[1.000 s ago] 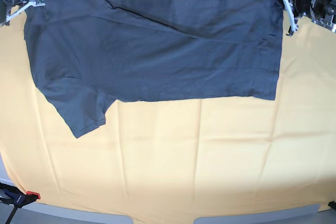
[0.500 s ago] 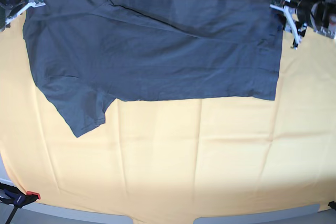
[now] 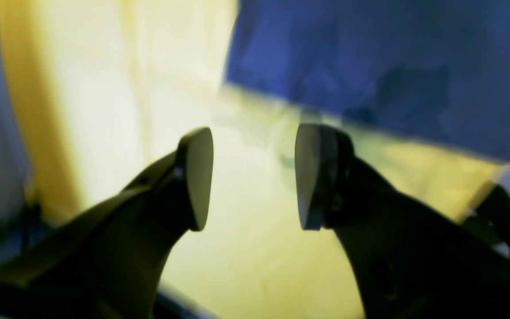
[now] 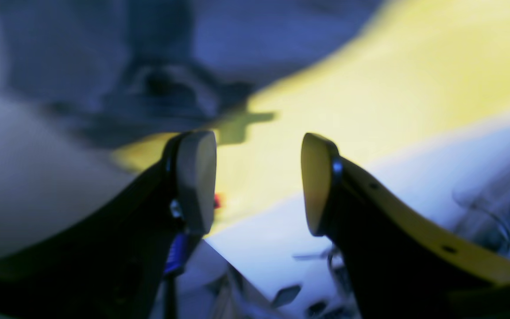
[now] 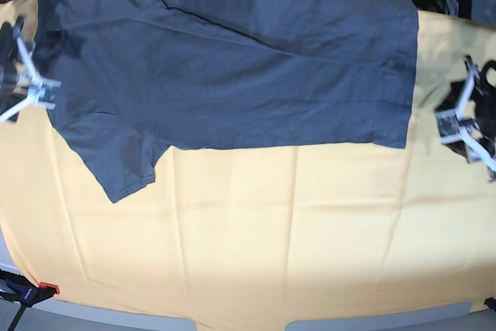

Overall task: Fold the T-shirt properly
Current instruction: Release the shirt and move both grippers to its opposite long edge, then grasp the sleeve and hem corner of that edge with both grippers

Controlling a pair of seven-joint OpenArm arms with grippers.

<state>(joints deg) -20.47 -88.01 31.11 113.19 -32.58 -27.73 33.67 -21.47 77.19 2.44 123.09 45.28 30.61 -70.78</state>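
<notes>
- The T-shirt (image 5: 232, 67) lies folded lengthwise along the far edge of the desk (image 5: 271, 253), one sleeve sticking out toward the near side.
- Left gripper (image 3: 254, 177) and right gripper (image 4: 258, 181) both stand part open, holding nothing.
- Risk: a shallow pinch could catch only the top layer, dragging the fold apart.
- The loose sleeve may bunch.
</notes>
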